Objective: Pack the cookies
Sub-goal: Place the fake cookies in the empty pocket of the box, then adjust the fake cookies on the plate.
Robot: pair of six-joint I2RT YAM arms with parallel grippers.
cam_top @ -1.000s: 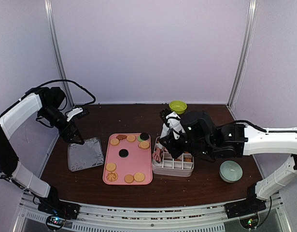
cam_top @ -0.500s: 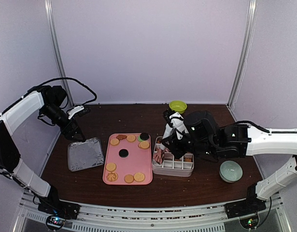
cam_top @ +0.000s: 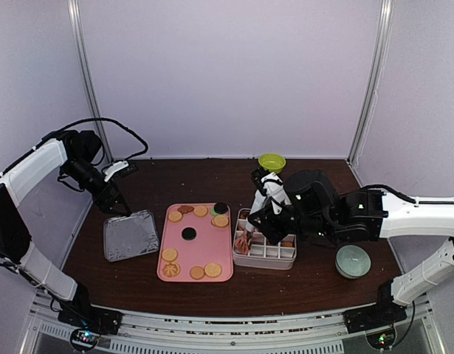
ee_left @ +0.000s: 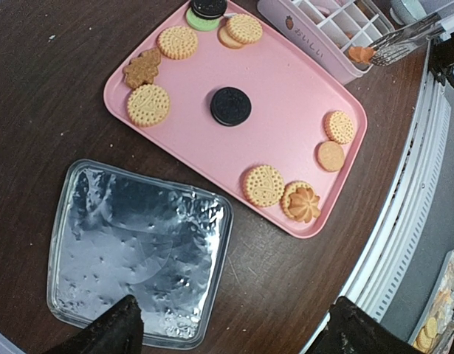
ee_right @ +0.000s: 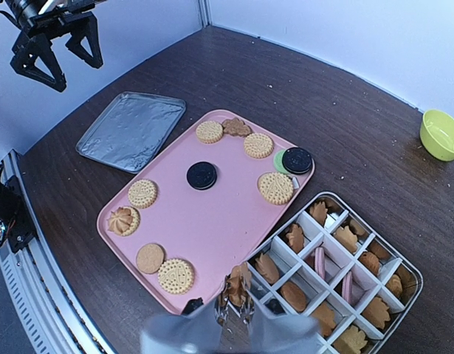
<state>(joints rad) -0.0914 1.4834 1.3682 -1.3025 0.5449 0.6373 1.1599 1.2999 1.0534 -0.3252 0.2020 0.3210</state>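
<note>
Below the left gripper's (ee_left: 234,306) wide-spread fingers (ee_left: 108,332) lies one foil tray (ee_left: 138,251); beyond it, thirteen cookies (ee_left: 230,105) dot one pink tray (ee_left: 286,118); the right gripper (cam_top: 267,214) clamps tongs (ee_left: 407,37) pinching one brown cookie (ee_right: 236,284) at one divided box's (ee_left: 315,44) corner

White-shelled arms (cam_top: 426,214) with black joints and looping cables (cam_top: 101,120).

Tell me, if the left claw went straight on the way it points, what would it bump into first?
Most likely a corner of the foil tray below the open left gripper. Depth is unclear: from the wrist view, the line might just miss it and meet the table beside it.
</note>
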